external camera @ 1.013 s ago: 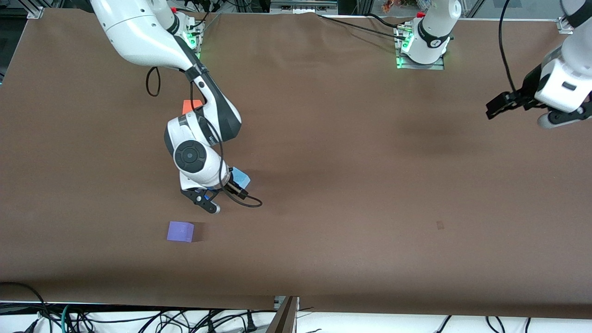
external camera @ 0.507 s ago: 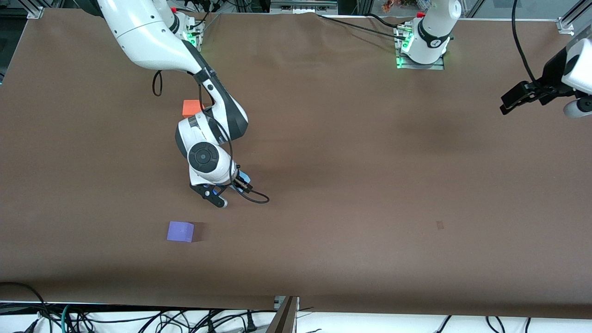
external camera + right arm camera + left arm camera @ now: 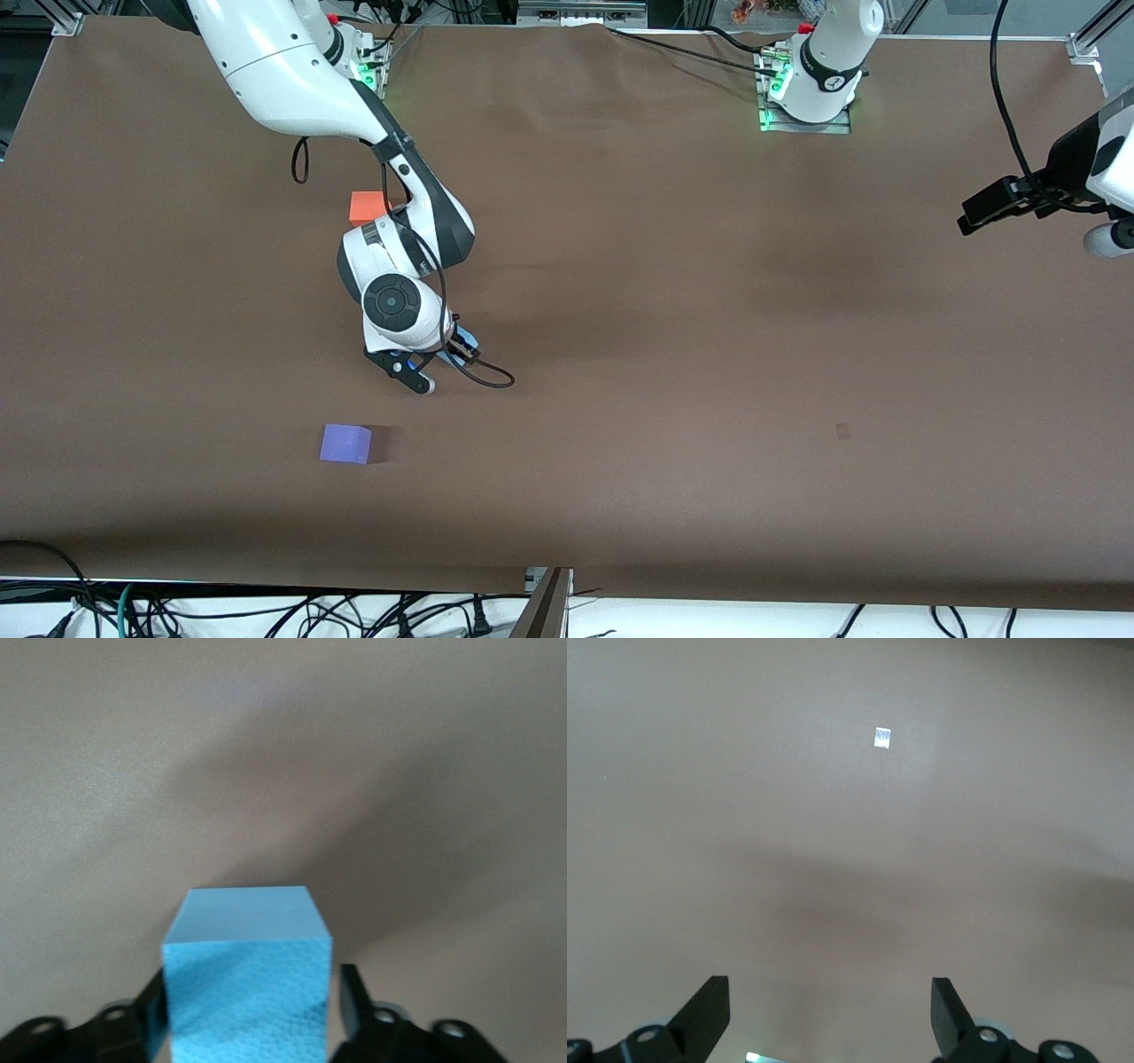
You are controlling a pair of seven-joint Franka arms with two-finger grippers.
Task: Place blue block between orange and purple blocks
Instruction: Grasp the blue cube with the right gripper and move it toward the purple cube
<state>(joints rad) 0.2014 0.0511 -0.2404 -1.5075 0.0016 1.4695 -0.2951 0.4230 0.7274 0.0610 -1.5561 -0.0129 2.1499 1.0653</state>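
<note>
The blue block (image 3: 468, 339) rests on the brown table, mostly hidden under my right gripper (image 3: 440, 365). In the right wrist view the light blue block (image 3: 248, 966) fills the space between the black fingers (image 3: 350, 997), which are starting to close in on its sides: my right gripper (image 3: 254, 992) is not yet shut on it. The orange block (image 3: 365, 207) lies farther from the front camera, partly covered by the right arm. The purple block (image 3: 345, 443) lies nearer the front camera. My left gripper (image 3: 973, 215) waits open in the air at the left arm's end of the table, and its wrist view shows the open gripper (image 3: 830, 997) over bare table.
A small pale tape mark (image 3: 842, 431) sits on the tabletop toward the left arm's end, and the tape mark (image 3: 882, 737) also shows in the left wrist view. Cables hang below the table's front edge (image 3: 567, 585). The arms' base plates (image 3: 804, 120) stand along the back edge.
My right gripper moved over the blue block, came down around it and began to close from wide open onto its sides. The left arm drew back toward its end of the table.
</note>
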